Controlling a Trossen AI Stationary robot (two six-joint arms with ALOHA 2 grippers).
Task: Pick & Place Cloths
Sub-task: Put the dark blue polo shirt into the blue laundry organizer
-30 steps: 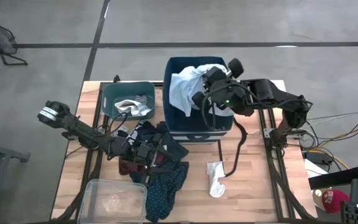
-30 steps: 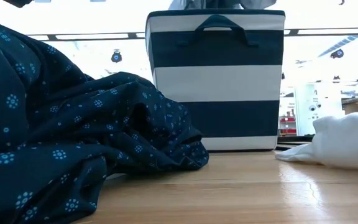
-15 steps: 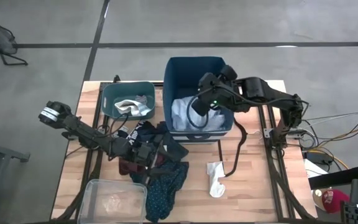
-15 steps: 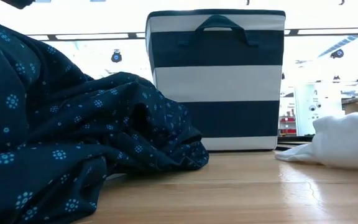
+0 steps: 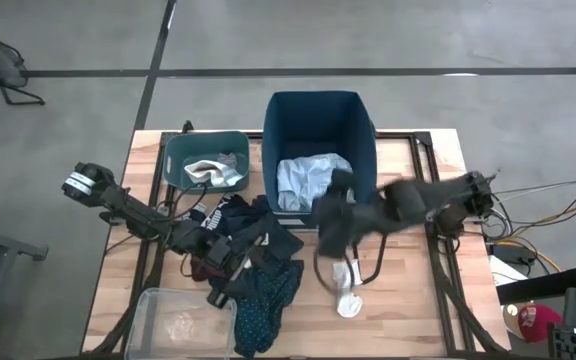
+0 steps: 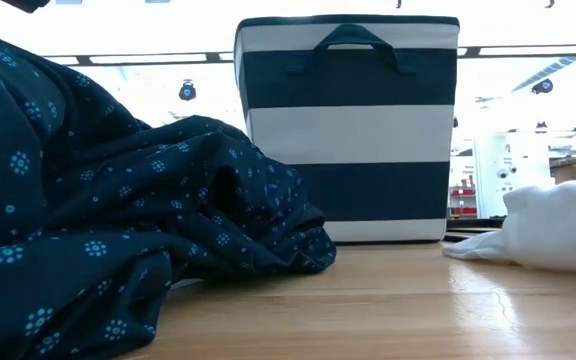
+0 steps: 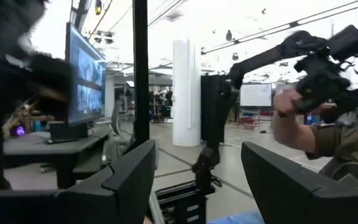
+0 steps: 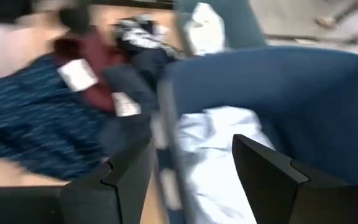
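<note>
Pale blue-grey cloth heaped inside the navy bin at the table's far middle; white cloth flat on the bare wood just in front of that bin; navy patterned cloth, maroon cloth and black cloth piled together left of it, beside the clear bin; another white piece in the teal bin. Right gripper, blurred, above the table between bin front and white cloth, fingers spread wide, empty. Left gripper low over the pile, fingers parted wide, holding nothing.

Cloths piled; pale one binned
</note>
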